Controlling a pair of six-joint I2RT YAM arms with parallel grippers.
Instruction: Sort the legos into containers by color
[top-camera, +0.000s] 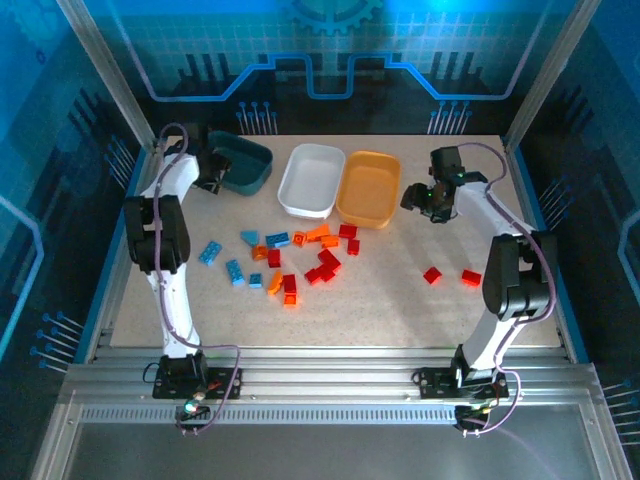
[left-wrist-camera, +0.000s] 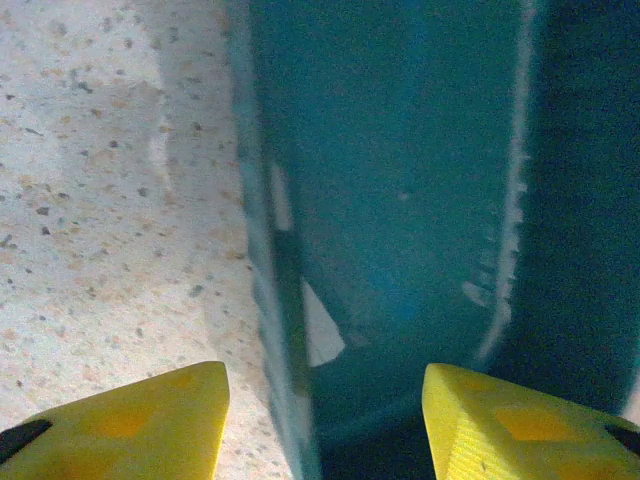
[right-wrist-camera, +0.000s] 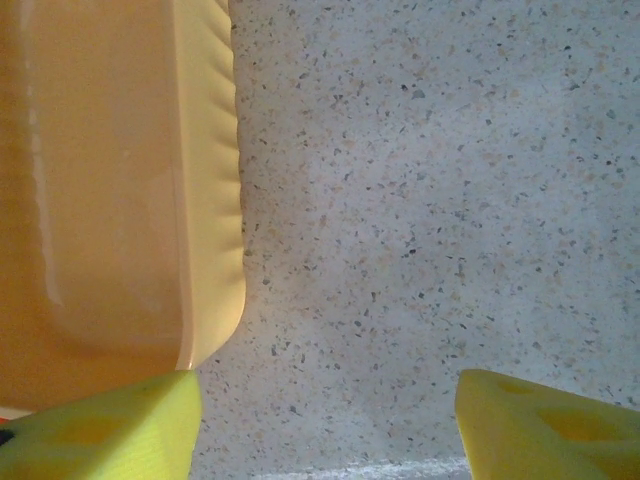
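Three containers stand in a row at the back: a dark teal tub (top-camera: 244, 163), a white tub (top-camera: 312, 180) and a yellow-orange tub (top-camera: 368, 187). Light blue legos (top-camera: 210, 252), orange legos (top-camera: 318, 233) and red legos (top-camera: 328, 259) lie scattered mid-table. Two red ones (top-camera: 432, 274) lie apart to the right. My left gripper (top-camera: 212, 172) (left-wrist-camera: 325, 420) is open, and its yellow fingers (left-wrist-camera: 150, 420) straddle the teal tub's wall (left-wrist-camera: 400, 200). My right gripper (top-camera: 425, 198) (right-wrist-camera: 330, 430) is open over bare table just right of the yellow-orange tub (right-wrist-camera: 100, 180), with nothing between its fingers.
The speckled tabletop (top-camera: 400, 310) has free room at the front and on the right. Metal frame posts (top-camera: 110, 70) rise at the back corners. The arm bases (top-camera: 185, 375) sit on the rail at the near edge.
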